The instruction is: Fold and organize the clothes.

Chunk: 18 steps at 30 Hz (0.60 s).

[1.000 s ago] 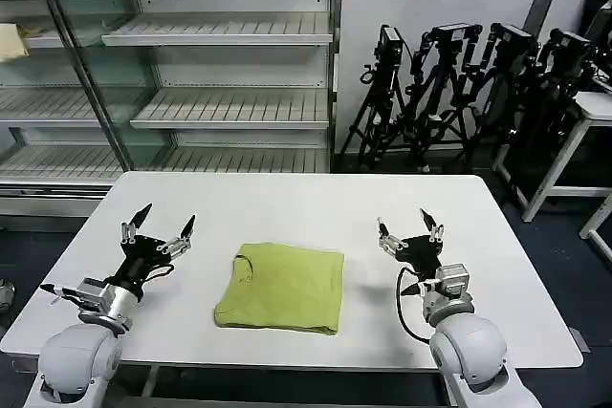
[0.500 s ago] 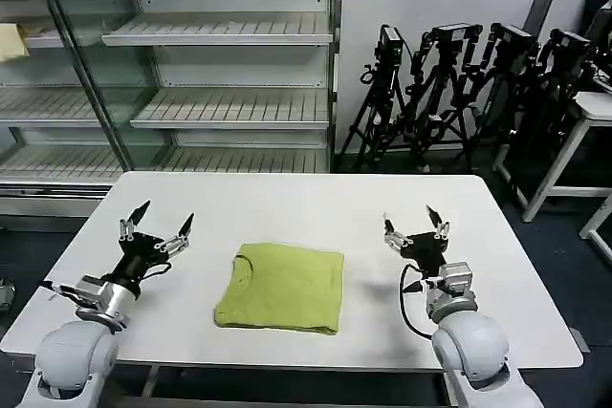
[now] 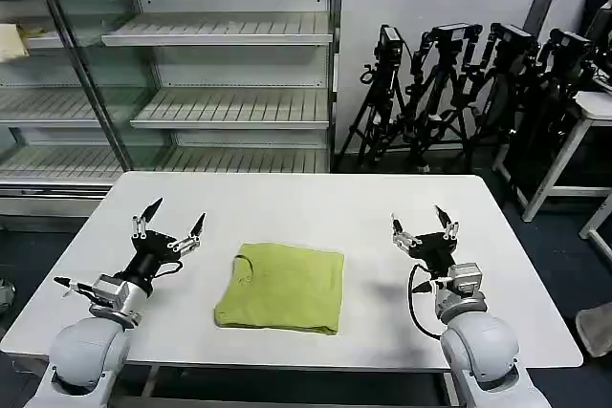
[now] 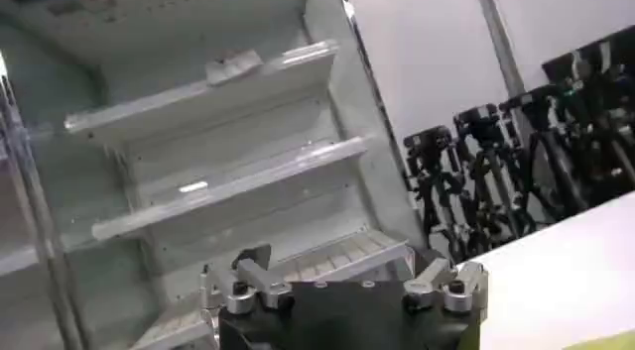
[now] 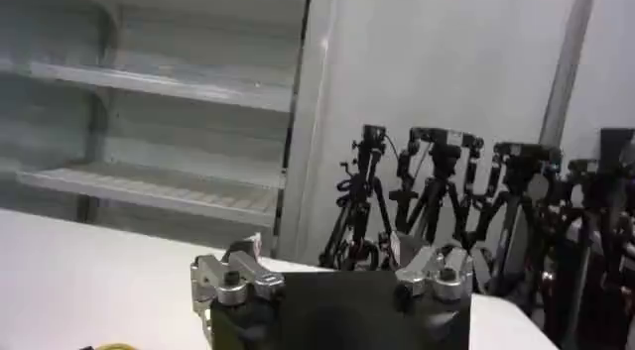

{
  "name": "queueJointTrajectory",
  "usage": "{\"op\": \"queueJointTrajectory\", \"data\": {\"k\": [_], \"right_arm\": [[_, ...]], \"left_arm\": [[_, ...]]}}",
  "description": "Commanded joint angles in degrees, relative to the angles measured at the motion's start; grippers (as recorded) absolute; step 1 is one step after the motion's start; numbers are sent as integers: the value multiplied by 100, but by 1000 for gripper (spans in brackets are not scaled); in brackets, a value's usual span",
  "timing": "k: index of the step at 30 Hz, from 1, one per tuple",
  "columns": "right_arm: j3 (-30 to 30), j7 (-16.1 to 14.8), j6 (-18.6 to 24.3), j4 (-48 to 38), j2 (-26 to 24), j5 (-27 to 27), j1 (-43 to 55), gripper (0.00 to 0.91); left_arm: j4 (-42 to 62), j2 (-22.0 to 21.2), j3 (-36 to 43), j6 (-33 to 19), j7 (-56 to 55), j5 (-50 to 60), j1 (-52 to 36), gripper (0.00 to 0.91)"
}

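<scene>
Head view, white table (image 3: 287, 203), folded T-shirt (image 3: 283, 287), empty shelving (image 3: 220, 64), tripods (image 3: 459, 93)

A white counter (image 3: 306, 200) stretches across the head view, and right at its middle, toward the near edge, lies one folded lime-green T-shirt (image 3: 283, 287), flat on the surface, collar on the left side, neat rectangular shape.

The left arm's black gripper with black-tipped fingers (image 3: 170, 225) is raised, its fingers spread wide and pointing up and away. The right arm's matching black gripper (image 3: 425, 226) is lifted likewise, fingers parted, well apart from the left one
</scene>
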Motion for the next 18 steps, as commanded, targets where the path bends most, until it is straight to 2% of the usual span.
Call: {"op": "queueJointTrajectory", "data": {"k": [1,9,11,14,18], "right_arm": [[8,-107,261,45,54,-612,19,907],[-156,-81,366,84,200,-854,11,907],[-131,-1,198,112,223,-992,11,907],[-70,-16,-6,204,259,-963,-65,907],[26,-129,-19,386,193,-873,-174,907]], "left_arm": [[7,140,92,-337,-185,570,103,907],[41,-7,35,-646,-159,540,222,907],[48,18,10,-705,-99,579,283,907],[84,-27,-262,-976,668,509,339,907],[-16,5,-226,-946,425,367,429,907]]}}
